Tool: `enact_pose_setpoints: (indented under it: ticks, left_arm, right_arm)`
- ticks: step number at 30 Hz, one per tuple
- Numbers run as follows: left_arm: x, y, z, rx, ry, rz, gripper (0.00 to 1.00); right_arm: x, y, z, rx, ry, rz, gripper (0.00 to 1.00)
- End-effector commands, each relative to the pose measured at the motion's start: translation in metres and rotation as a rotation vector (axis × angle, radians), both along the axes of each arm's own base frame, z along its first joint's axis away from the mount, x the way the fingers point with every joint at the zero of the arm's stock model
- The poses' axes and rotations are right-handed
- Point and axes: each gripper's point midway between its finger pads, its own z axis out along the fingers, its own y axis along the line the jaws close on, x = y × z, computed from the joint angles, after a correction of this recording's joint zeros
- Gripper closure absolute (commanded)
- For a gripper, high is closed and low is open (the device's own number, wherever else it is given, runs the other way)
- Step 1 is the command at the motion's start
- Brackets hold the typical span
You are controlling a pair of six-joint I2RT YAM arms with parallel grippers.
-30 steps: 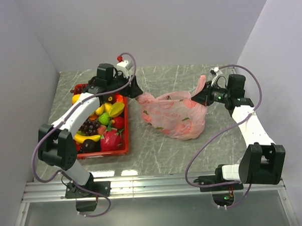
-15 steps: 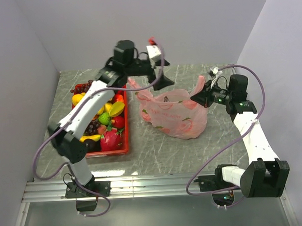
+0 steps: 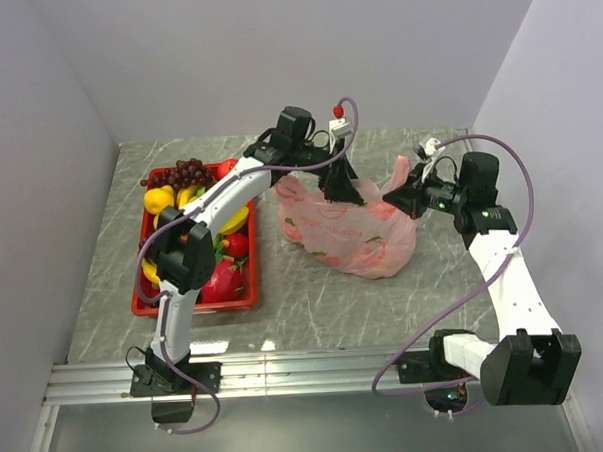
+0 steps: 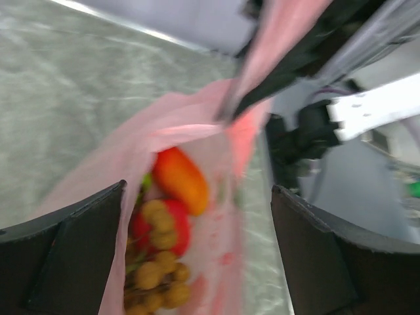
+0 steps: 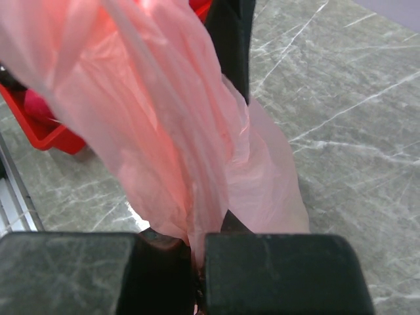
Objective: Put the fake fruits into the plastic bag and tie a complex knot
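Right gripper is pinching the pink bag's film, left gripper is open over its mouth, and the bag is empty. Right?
Not empty: the left wrist view shows, inside the plastic bag, an orange mango, a red apple and tan berries. The rest holds: the right gripper pinches the film and the left gripper is open above the mouth.

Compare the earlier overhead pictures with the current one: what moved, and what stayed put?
The left claw swung rightward from the edge of the red tray and now hangs open over the mouth of the plastic bag, holding nothing. The right claw stayed clamped on the bag's raised right end. The bag and tray kept their places.
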Motion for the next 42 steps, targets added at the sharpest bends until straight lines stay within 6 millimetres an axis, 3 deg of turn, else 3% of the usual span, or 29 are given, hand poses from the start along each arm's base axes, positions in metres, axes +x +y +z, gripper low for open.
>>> enact_pose_setpoints:
  ticks: [1,6,13,15,17,18,20,21,23,25,26,28,29,35,39,40,42]
  left_arm:
    - [-0.043,0.005,0.065,-0.145,0.089,-0.134,0.05]
    - [-0.049,-0.004,0.059,-0.134,0.112,-0.137,0.07]
    - [-0.03,-0.018,0.009,-0.012,0.069,0.005,0.09]
    - [-0.03,-0.018,-0.011,0.028,-0.033,0.021,0.21]
    - [-0.036,-0.016,-0.014,0.041,-0.124,0.018,0.31]
    - [-0.035,-0.011,-0.034,0.076,-0.15,0.031,0.42]
    - [-0.041,-0.006,-0.04,0.093,-0.188,0.036,0.54]
    - [-0.04,-0.003,-0.055,0.119,-0.193,0.061,0.75]
    - [-0.036,0.0,-0.067,0.144,-0.194,0.107,0.99]
    - [-0.029,0.001,-0.073,0.162,-0.177,0.178,1.0]
    - [-0.03,0.005,-0.086,0.181,-0.156,0.203,1.0]
    - [-0.021,0.005,-0.085,0.165,-0.173,0.275,1.0]
    - [-0.026,0.005,-0.097,0.185,-0.166,0.282,1.0]
    - [-0.027,0.005,-0.12,0.224,-0.176,0.404,1.0]
    - [-0.025,-0.007,-0.126,0.217,-0.14,0.438,1.0]
    - [-0.025,-0.011,-0.136,0.23,-0.121,0.435,1.0]
    - [-0.018,-0.018,-0.133,0.219,-0.095,0.462,1.0]
  right_arm:
    - [0.002,0.001,-0.002,-0.025,-0.044,0.02,1.0]
    - [0.006,0.001,0.0,-0.021,-0.057,0.019,1.0]
    - [0.004,0.004,0.008,-0.003,-0.08,0.036,1.0]
    - [0.003,0.003,0.001,-0.007,-0.062,0.026,1.0]
    - [0.005,0.002,-0.007,0.0,-0.053,0.005,1.0]
    - [0.008,0.001,-0.011,0.02,-0.023,-0.024,1.0]
    - [0.015,-0.002,-0.024,0.045,0.008,-0.071,1.0]
    - [0.018,-0.002,-0.032,0.088,0.074,-0.108,1.0]
    - [0.026,-0.005,-0.046,0.153,0.167,-0.2,1.0]
    - [0.037,-0.01,-0.06,0.192,0.228,-0.278,1.0]
    - [0.04,-0.01,-0.066,0.216,0.25,-0.302,1.0]
    - [0.045,-0.01,-0.076,0.287,0.34,-0.351,1.0]
    - [0.049,-0.01,-0.079,0.31,0.352,-0.374,1.0]
    - [0.078,-0.013,-0.097,0.382,0.454,-0.514,1.0]
    - [0.104,-0.019,-0.114,0.389,0.534,-0.614,1.0]
    - [0.11,-0.011,-0.108,0.383,0.526,-0.604,1.0]
    - [0.114,-0.007,-0.114,0.357,0.555,-0.611,1.0]
